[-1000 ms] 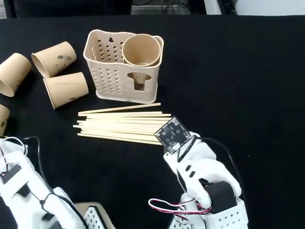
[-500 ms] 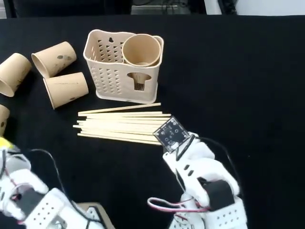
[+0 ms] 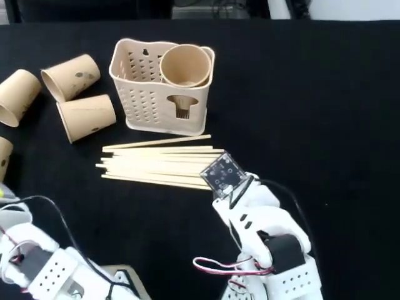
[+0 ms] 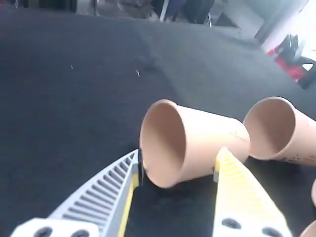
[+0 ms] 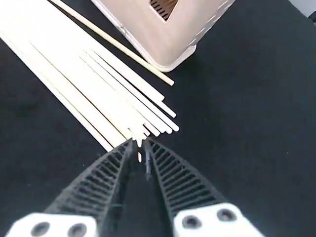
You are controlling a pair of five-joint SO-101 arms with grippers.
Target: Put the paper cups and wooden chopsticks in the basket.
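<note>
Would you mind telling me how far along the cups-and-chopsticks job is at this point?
Done: one tan paper cup stands in the cream perforated plastic basket. In hand: the open left gripper is still short of another cup lying on its side; the right gripper sits at the tips of the pale wooden chopsticks. Left: four cups and every chopstick lie on the black table.

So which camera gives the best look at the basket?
The high view: the whole basket shows from above, with a paper cup standing inside. The right wrist view catches a bottom corner of it beside the chopsticks.
</note>
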